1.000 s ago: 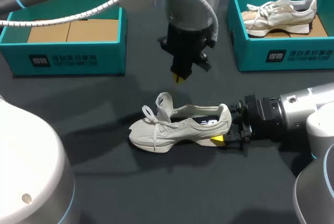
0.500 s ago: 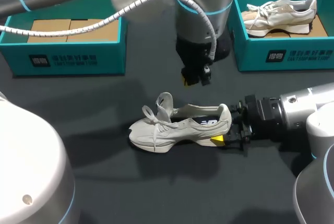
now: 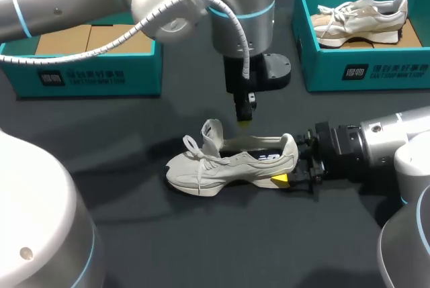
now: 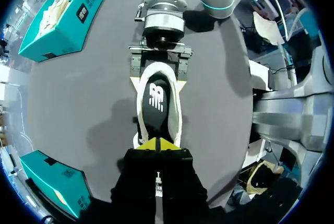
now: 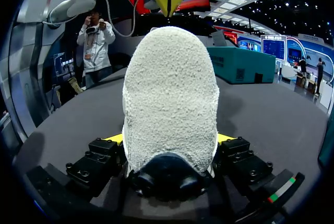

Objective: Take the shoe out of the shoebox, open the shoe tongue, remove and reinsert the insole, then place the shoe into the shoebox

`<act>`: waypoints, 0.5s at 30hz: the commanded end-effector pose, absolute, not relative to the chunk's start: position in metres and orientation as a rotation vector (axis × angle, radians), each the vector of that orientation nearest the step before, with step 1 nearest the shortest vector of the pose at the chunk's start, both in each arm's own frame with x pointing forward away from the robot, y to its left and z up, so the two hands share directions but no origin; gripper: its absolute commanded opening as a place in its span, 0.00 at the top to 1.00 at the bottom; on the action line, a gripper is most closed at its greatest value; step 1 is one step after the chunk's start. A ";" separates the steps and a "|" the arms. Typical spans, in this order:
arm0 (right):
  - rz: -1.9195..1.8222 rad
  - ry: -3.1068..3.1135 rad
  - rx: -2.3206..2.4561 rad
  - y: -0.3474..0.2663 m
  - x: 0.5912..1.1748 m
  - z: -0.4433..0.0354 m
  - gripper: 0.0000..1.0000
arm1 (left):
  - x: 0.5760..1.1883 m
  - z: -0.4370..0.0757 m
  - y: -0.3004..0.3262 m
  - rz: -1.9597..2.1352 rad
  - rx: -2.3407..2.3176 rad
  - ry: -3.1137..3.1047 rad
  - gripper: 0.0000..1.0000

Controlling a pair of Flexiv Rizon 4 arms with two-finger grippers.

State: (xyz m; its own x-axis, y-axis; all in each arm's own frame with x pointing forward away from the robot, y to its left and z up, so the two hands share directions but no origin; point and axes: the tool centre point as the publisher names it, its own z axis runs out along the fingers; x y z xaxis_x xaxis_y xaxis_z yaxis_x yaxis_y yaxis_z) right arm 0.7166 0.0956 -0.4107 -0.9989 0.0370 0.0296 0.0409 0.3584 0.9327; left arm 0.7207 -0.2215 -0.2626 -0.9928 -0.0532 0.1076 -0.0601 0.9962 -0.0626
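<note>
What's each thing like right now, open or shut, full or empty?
shoe: out of its box, standing on the table, tongue lifted, insole inside.
right gripper: shut on the shoe's heel.
left gripper: shut, above the shoe's opening.
left box: open, no shoe in it.
right box: open, holding the other shoe.

a dark grey, matte tabletop [image 3: 121, 234] fills the head view, plain and even all over. light from above falls softly on it and leaves blurred shadows with no hard edges. one broad, faint patch lies just in front of the teal box [image 3: 87, 73] lined with brown cardboard. a darker one lies further forward of that box and off to its right.
</note>
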 end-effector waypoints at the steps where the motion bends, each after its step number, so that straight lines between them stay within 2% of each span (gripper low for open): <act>1: -1.770 -2.590 -0.075 0.096 0.716 -0.410 1.00 | 0.719 -0.267 -0.222 0.132 0.049 -3.032 1.00; 15: -1.770 -2.590 -0.075 0.096 0.716 -0.410 1.00 | 0.706 -0.284 -0.238 0.096 0.021 -3.045 1.00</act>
State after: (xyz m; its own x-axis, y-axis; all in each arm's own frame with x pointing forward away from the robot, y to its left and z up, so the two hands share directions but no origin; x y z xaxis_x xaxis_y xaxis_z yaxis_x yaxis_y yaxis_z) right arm 0.7166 0.0957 -0.4107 -0.9989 0.0370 0.0296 0.0409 0.3583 0.9327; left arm 0.7045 -0.2361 -0.2843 -0.9955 -0.0114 0.0943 -0.0177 0.9976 -0.0666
